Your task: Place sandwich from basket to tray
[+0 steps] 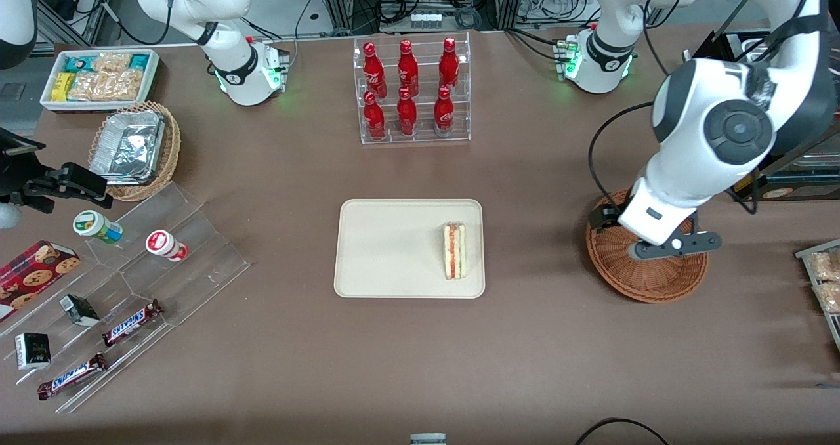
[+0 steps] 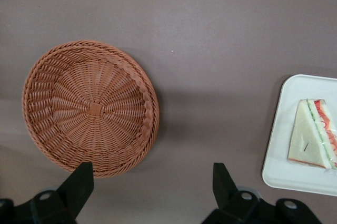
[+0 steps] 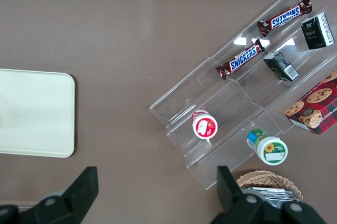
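We see a brown surface (image 1: 525, 340). At its centre lies the cream tray (image 1: 387, 248), with the sandwich (image 1: 454, 250) resting at the tray's three o'clock edge. Farther toward three o'clock, the wicker basket (image 1: 656, 281) sits holding nothing. The gripper (image 2: 152, 184) hovers above it, fingers spread wide, gripping nothing.

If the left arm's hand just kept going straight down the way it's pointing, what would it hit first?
Probably bare table, right beside the empty basket. The open hand points down at the tabletop between basket and tray; depth is unclear, so one finger might clip the basket's rim.
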`<state>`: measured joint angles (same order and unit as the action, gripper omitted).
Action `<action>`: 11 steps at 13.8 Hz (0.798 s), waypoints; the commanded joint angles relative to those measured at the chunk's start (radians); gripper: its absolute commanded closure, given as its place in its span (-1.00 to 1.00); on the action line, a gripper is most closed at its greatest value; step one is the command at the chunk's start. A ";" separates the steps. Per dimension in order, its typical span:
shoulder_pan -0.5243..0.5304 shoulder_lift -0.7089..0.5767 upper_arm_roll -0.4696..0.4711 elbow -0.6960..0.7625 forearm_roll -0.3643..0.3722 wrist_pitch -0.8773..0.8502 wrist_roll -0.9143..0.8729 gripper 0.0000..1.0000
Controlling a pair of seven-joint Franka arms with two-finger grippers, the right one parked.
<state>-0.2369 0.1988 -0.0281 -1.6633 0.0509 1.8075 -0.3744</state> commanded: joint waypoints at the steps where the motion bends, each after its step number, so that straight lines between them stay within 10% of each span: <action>1: 0.017 -0.033 -0.015 -0.018 0.009 -0.013 0.035 -1.00; 11: 0.171 -0.232 -0.015 -0.016 -0.011 -0.203 0.301 -1.00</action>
<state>-0.0851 0.0158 -0.0288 -1.6615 0.0441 1.6267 -0.0964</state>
